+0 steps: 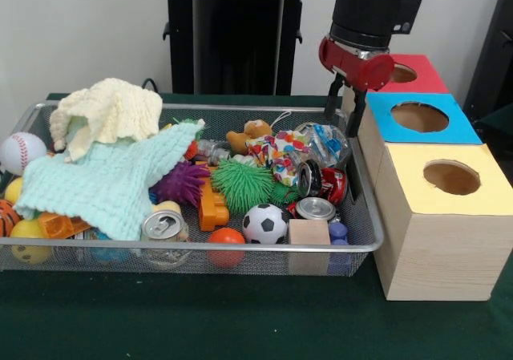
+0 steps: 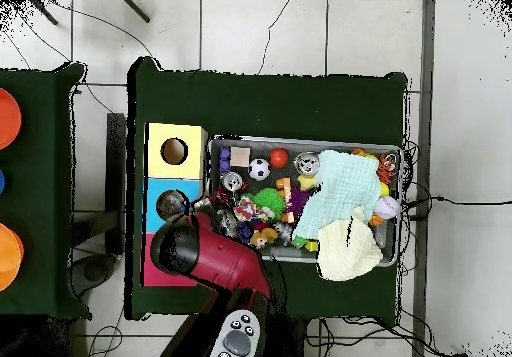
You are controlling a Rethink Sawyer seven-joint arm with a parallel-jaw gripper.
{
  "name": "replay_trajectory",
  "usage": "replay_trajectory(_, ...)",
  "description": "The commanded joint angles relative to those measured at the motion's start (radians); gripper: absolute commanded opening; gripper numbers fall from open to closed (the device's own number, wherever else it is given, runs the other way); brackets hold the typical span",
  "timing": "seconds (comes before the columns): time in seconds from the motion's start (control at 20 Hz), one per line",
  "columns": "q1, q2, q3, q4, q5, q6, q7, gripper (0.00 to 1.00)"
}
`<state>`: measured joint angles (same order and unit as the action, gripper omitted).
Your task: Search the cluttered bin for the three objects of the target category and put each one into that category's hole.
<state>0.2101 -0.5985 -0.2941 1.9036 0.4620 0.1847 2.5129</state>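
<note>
Bottle [image 1: 325, 142] lying at bin's [image 1: 240, 249] far right; light, crushable, slick; grip mid-body; hand [image 1: 346, 108] hovering wide open, empty.

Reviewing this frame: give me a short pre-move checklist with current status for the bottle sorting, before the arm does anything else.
1. Gripper carries nothing: ok, its fingers hang apart and empty by the basket's far corner.
2. Blue-surround hole unobstructed: ok in the front view; the arm partly covers it in the overhead view.
3. A plastic bottle is reachable: ok, it lies on top near the gripper.
4. Other two bottles located: cannot tell; the green cloth and cream cloth hide part of the wire basket.
5. Drink cans kept apart from the target: not ok, one lies against the bottle.
</note>
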Motion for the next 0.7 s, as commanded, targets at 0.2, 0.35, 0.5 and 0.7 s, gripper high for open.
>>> replay_trajectory(0.2, -0.023, 0.048, 0.036, 0.06, 0.093, -0.083, 0.245, 1.0)
replay_trajectory(0.35, -0.028, 0.059, 0.038, 0.054, 0.097, -0.091, 0.235, 1.0)
replay_trajectory(0.5, -0.029, 0.061, 0.039, 0.055, 0.101, -0.098, 0.231, 1.0)
replay_trajectory(0.7, -0.031, 0.071, 0.027, 0.038, 0.103, -0.075, 0.213, 1.0)
